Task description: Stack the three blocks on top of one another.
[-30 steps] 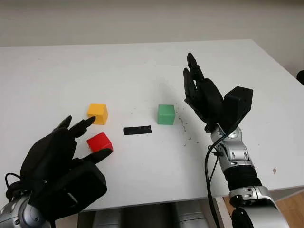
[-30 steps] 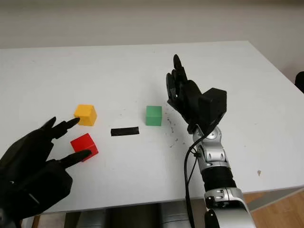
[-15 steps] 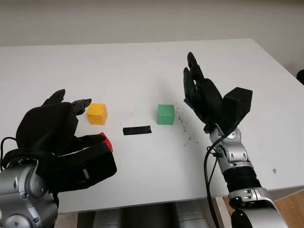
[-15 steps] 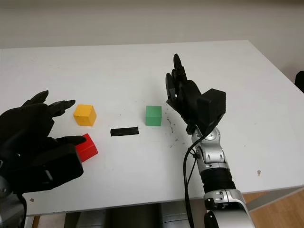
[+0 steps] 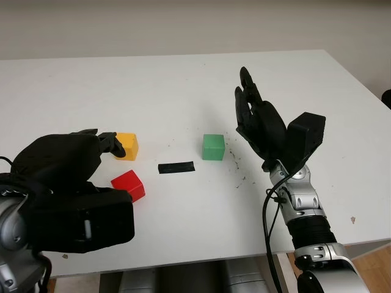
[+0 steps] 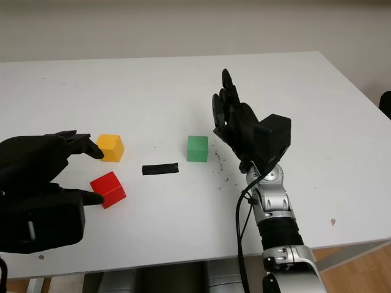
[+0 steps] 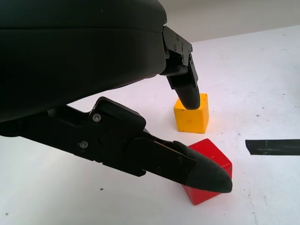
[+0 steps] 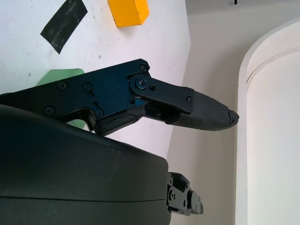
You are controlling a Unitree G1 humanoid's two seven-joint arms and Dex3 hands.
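The red block [image 5: 128, 185] sits lower left on the counter [image 5: 183, 85], yellow block [image 5: 126, 145] just above it, green block [image 5: 213, 147] at centre. The left hand [image 5: 73, 183] is near the red and yellow blocks, released; the right hand [image 5: 259, 125] hovers open beside green. An off-centre closure could skid the red block into yellow.

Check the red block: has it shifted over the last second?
No. The red block sits in the same spot relative to the black tape strip and yellow block.

Left hand [image 5: 67, 183] open, raised; right hand [image 5: 259, 125] open, raised.
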